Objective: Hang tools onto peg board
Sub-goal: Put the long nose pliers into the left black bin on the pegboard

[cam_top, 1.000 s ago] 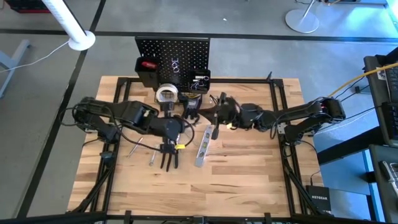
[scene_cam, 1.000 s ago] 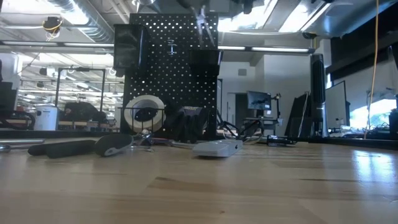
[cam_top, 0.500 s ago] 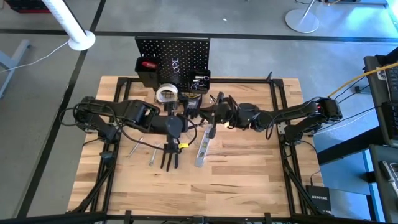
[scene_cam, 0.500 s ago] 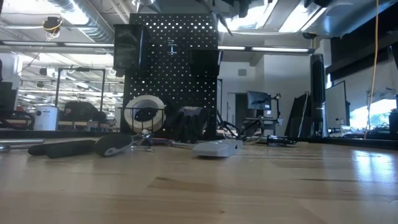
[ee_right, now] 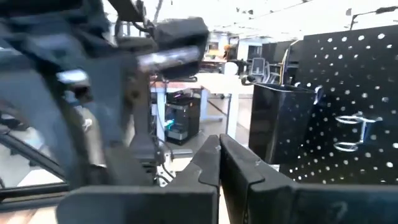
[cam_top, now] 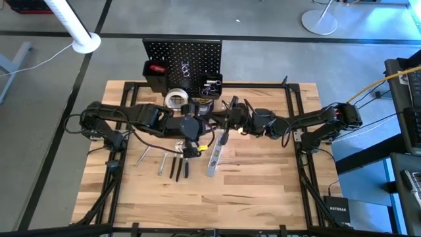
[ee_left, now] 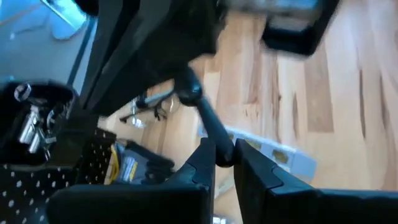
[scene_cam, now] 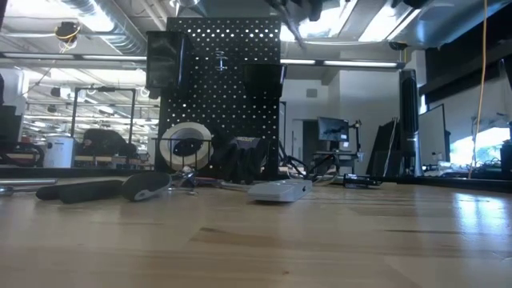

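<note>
While raised, left end effector (ee_left: 225, 163) clamped on black rod (ee_left: 208, 124), right end effector (ee_right: 219, 163) closed

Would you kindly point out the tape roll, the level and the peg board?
tape roll (scene_cam: 185, 144), low view, its pale front face
level (cam_top: 214, 158), high view, mid-length of the bar
peg board (scene_cam: 226, 80), low view, bare perforated panel

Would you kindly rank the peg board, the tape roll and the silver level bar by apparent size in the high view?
1. Peg board, clearly largest.
2. Silver level bar.
3. Tape roll; it looks close to the bar, which is longer but thinner, so this order is unsure.
</note>
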